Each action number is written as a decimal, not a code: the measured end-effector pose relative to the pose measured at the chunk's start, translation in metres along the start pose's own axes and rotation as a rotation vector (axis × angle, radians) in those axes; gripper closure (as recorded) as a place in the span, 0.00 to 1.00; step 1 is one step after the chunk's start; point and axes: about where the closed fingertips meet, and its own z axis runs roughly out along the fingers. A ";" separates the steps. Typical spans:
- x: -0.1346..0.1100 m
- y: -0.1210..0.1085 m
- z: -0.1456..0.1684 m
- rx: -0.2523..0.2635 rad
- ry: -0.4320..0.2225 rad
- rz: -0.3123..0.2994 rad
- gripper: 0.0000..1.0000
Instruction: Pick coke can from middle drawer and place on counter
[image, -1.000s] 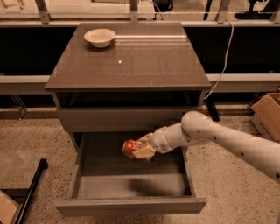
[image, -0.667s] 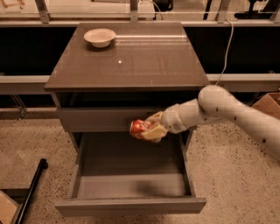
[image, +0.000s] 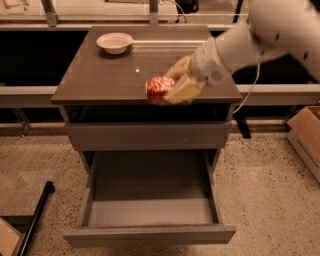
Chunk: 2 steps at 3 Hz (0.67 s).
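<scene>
The coke can (image: 158, 90) is no longer in the middle drawer (image: 150, 202). It is seen at the counter (image: 100, 75), close to the near edge and a little right of the middle. It is held on its side in the gripper (image: 172, 82), whose pale fingers (image: 184, 90) are closed around the can's right end. The arm (image: 280, 30) is reached in from the far right, across the right part of the counter.

The drawer is pulled out toward the near side, and only its bare grey floor is shown inside. The lifting step is therefore judged as done, and the carry to the counter is nearly done.

The can does not touch the counter yet but hangs just above it. A gap is left under it, and it is judged to be small.

What is left is judged to be the setting down and the release: the can is to be rested on the counter, the fingers opened, and the gripper drawn clear. Because the can is held so near the edge, some care against rolling is likely needed.

A white bowl (image: 114, 42) is set at the far left of the counter, well apart from the can.
</scene>
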 end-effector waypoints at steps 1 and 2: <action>-0.043 -0.016 -0.034 0.039 -0.007 -0.077 1.00; -0.033 -0.014 -0.021 0.034 -0.002 -0.051 1.00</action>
